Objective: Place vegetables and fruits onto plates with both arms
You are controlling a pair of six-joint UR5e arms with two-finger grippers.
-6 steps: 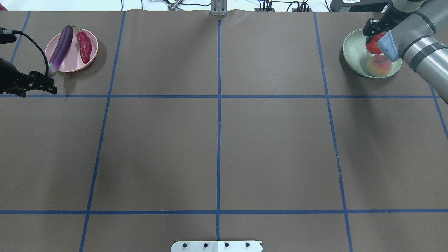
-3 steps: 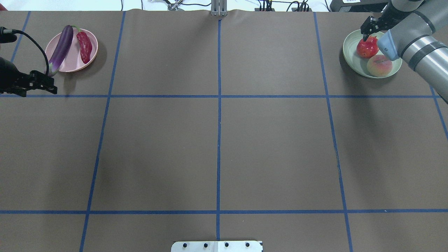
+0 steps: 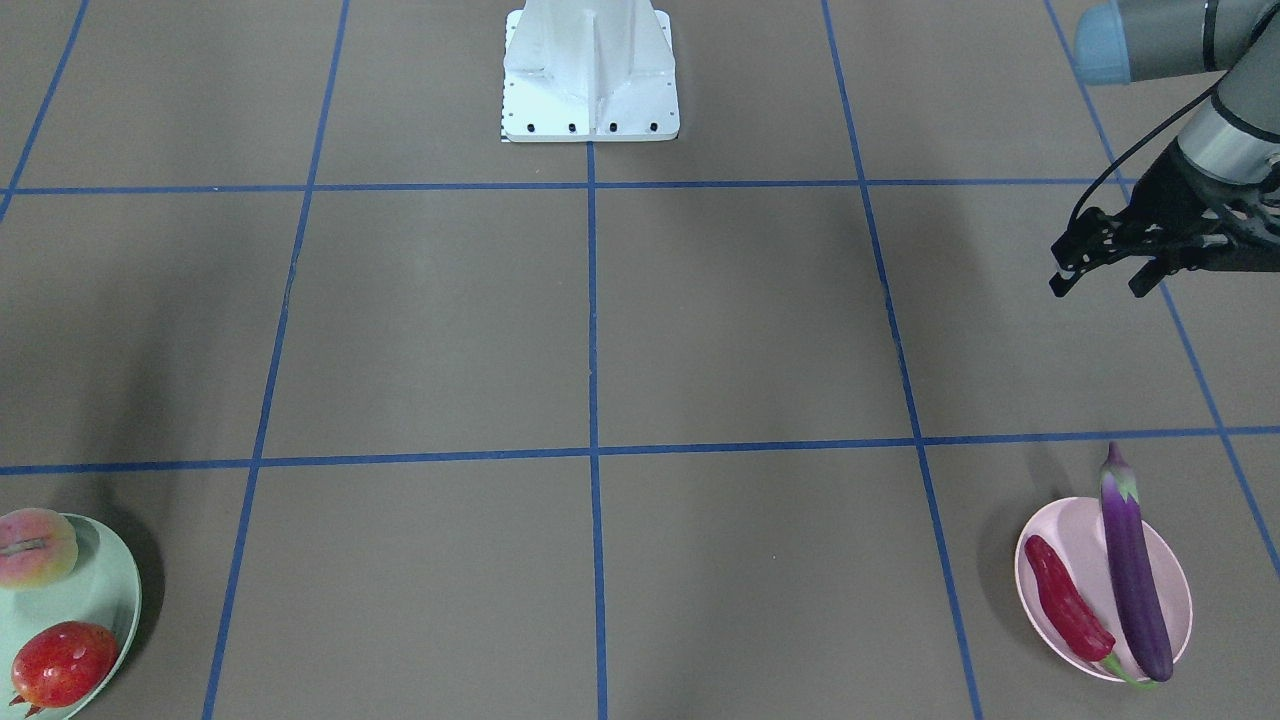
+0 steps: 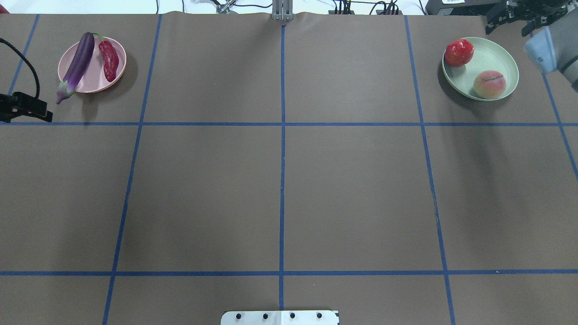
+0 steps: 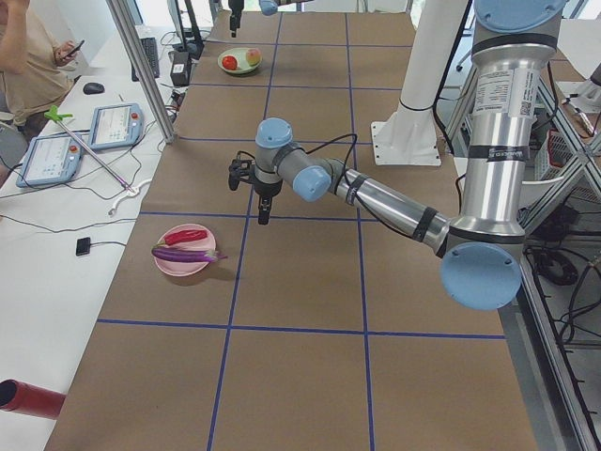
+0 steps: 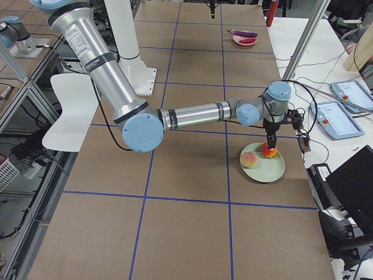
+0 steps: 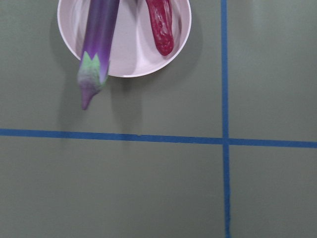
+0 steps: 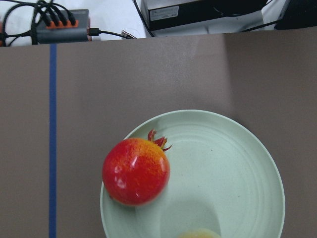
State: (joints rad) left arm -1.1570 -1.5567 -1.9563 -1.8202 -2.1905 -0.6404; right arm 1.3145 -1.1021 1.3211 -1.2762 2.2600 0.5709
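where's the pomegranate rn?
Overhead view, far right: the pomegranate sits on the mint green plate, at its left edge, with the peach beside it, nearer the robot.

Brown blue-gridded table [image 4: 203, 194] carries a pink plate [image 4: 94, 76] and a mint plate [image 4: 493, 55]

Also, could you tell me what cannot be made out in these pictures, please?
peach: right wrist view, bottom edge leaves a sliver.
mint plate: front-facing view, left edge cuts it off.
eggplant: left wrist view, top edge cuts its far end.
left gripper: overhead view, left edge hides most.
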